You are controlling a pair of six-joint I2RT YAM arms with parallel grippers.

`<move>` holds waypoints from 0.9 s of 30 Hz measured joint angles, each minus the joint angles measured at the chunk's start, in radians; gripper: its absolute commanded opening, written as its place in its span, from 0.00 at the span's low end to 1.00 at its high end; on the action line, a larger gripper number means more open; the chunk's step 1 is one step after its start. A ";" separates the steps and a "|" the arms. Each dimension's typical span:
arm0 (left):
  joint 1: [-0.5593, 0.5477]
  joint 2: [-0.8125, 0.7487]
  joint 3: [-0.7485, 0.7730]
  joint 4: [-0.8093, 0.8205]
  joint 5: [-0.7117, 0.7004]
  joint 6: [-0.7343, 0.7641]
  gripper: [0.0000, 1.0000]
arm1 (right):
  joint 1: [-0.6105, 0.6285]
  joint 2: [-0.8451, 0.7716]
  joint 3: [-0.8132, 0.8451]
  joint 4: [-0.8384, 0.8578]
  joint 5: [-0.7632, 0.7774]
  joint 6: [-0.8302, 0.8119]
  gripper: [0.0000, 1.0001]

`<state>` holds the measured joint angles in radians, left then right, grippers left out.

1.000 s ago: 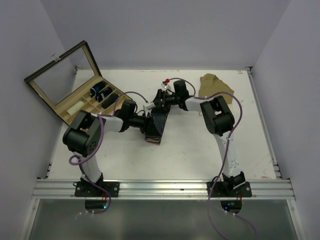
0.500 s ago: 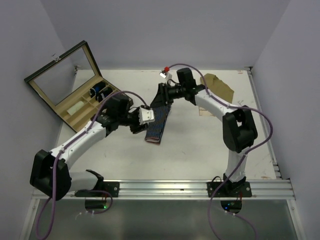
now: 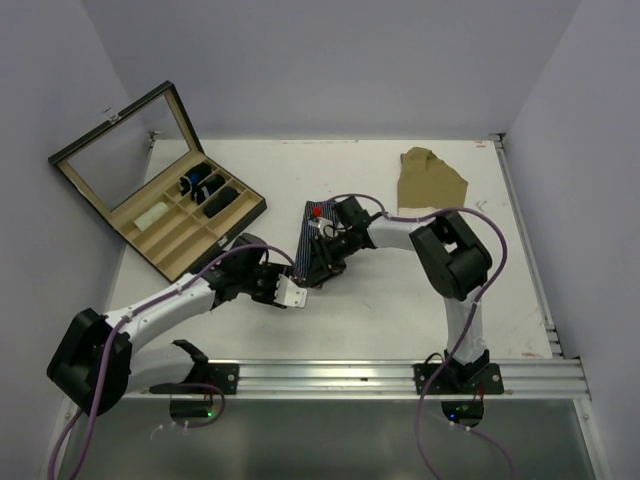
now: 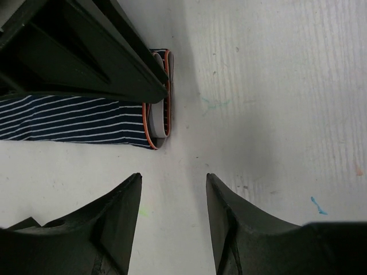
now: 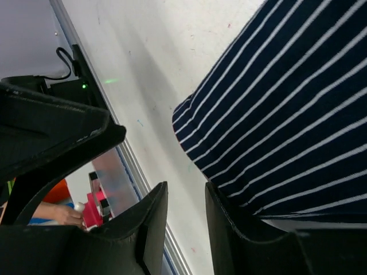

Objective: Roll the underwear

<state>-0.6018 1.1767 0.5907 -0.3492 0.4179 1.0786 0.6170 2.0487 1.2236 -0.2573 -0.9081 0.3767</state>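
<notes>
While striped underwear (image 5: 287, 103) lies folded mid-table (image 3: 400, 290): left gripper (image 4: 172, 180) half-wide, empty, just beside its hem; right gripper (image 5: 185, 189) narrow, nothing between. Risk: fingers shutting beside cloth, missing it, leaving 1 loose fold.

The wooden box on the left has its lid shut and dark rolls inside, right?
Not quite. The wooden box has its lid standing open, not shut, as the top external view shows. The dark rolls do lie inside it.

Both arms reach inward, left pincer (image 4: 173, 177) parted wide (right pincer (image 5: 185, 186) narrower).
</notes>
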 measured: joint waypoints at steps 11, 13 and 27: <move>-0.027 -0.014 0.000 0.020 0.023 0.019 0.52 | -0.031 -0.144 -0.071 0.229 -0.073 0.193 0.33; -0.027 -0.013 0.000 0.020 0.025 0.025 0.52 | -0.042 -0.158 -0.073 0.291 -0.079 0.231 0.31; -0.030 0.100 0.001 0.102 0.050 0.068 0.54 | -0.058 0.057 -0.069 0.270 -0.031 0.170 0.26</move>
<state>-0.6319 1.2770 0.5915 -0.2470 0.4675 1.1465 0.5594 2.1056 1.1545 0.0128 -0.9390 0.5465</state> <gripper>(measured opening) 0.530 0.266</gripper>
